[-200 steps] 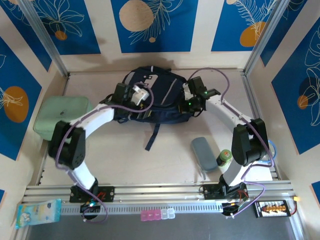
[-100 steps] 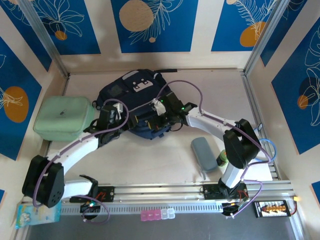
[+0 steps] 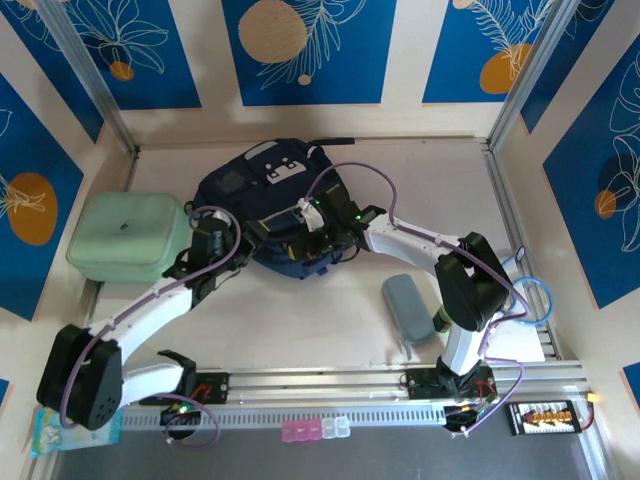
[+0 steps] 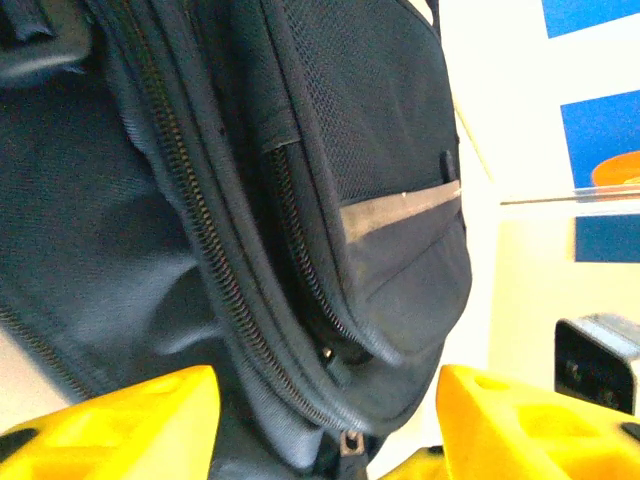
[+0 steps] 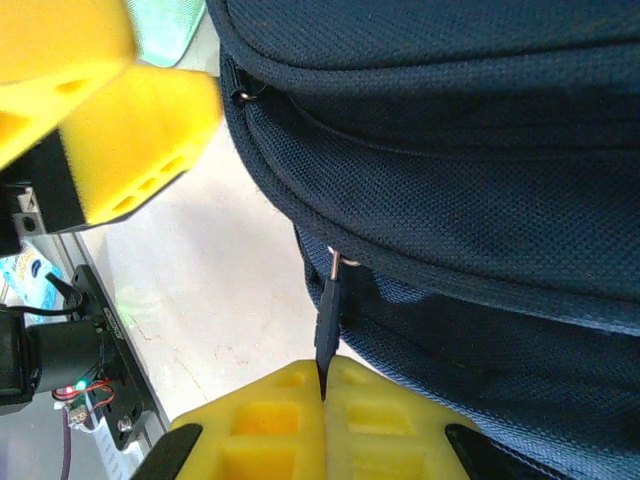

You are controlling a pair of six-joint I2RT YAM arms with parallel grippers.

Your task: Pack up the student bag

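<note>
Pinching zipper pull (image 5: 328,305), right hand (image 5: 324,388) touching student bag (image 5: 450,150)

Left tool (image 4: 320,425) seemingly spread, right tool (image 5: 324,378) — pinched tight

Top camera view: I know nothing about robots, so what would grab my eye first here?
The dark navy student bag lies at the back middle of the table, with the left gripper and right gripper at its near edge. In the right wrist view, the right gripper's yellow fingers are pinched shut on a black zipper pull. A mint-green case sits to the bag's left.
</note>
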